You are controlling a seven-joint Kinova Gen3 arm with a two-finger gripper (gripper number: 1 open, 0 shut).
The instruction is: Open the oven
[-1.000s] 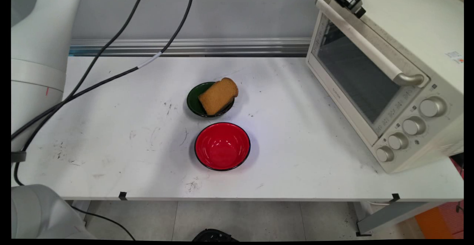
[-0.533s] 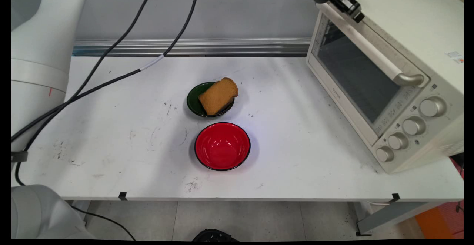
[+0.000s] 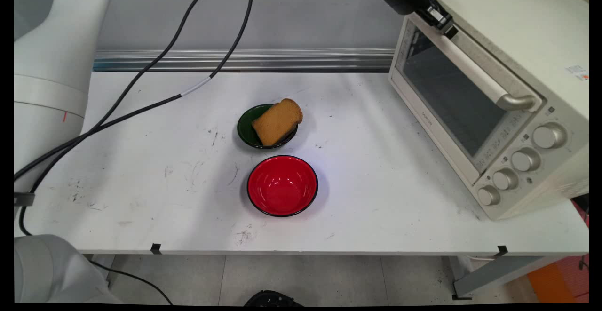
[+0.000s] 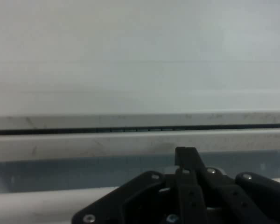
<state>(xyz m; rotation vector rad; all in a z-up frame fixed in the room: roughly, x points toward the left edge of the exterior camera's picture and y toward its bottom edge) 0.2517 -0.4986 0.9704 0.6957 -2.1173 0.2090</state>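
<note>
Two bowls sit mid-bench, well apart from the arm: a small glossy dark-green bowl [image 3: 245,130] with a porous brown slice of bread [image 3: 277,122] leaning across its rim, and just in front of it a larger shiny red bowl with a black rim [image 3: 282,186], holding nothing. The black two-finger hand [image 3: 442,19] is up at the picture's top, at the far end of the smooth cream bar handle [image 3: 475,73] of the boxy cream metal toaster oven [image 3: 517,28] on the scuffed white bench [image 3: 141,184]. It is shut, not clamped on that bar. From the hand view a thin dark slit runs along the top edge of the dark glass door [image 3: 447,94]. Four round silvery knobs [image 3: 522,159] line the oven's front panel, and black cables [image 3: 141,66] hang across the bench's left.
</note>
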